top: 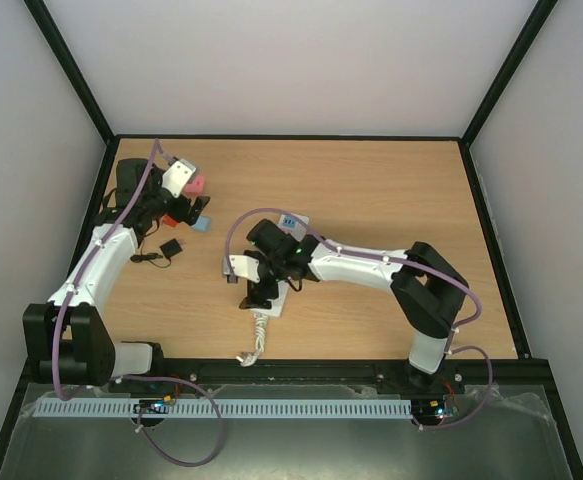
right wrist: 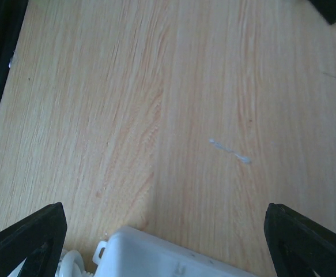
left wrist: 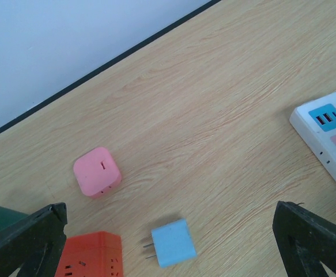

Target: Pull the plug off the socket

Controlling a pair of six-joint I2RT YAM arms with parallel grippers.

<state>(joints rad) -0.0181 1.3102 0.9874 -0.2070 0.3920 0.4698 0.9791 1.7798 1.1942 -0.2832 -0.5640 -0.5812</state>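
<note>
Socket [right wrist: 168, 257] looks stiff, light, slick; pin its cord end, below the right gripper [right wrist: 165, 216], spread empty; left gripper [left wrist: 170, 209] likewise.

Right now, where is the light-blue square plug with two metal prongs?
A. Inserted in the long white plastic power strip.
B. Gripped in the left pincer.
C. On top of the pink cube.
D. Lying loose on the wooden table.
D: the light-blue square plug lies on the wooden table, prongs bare, apart from the white power strip.
</note>
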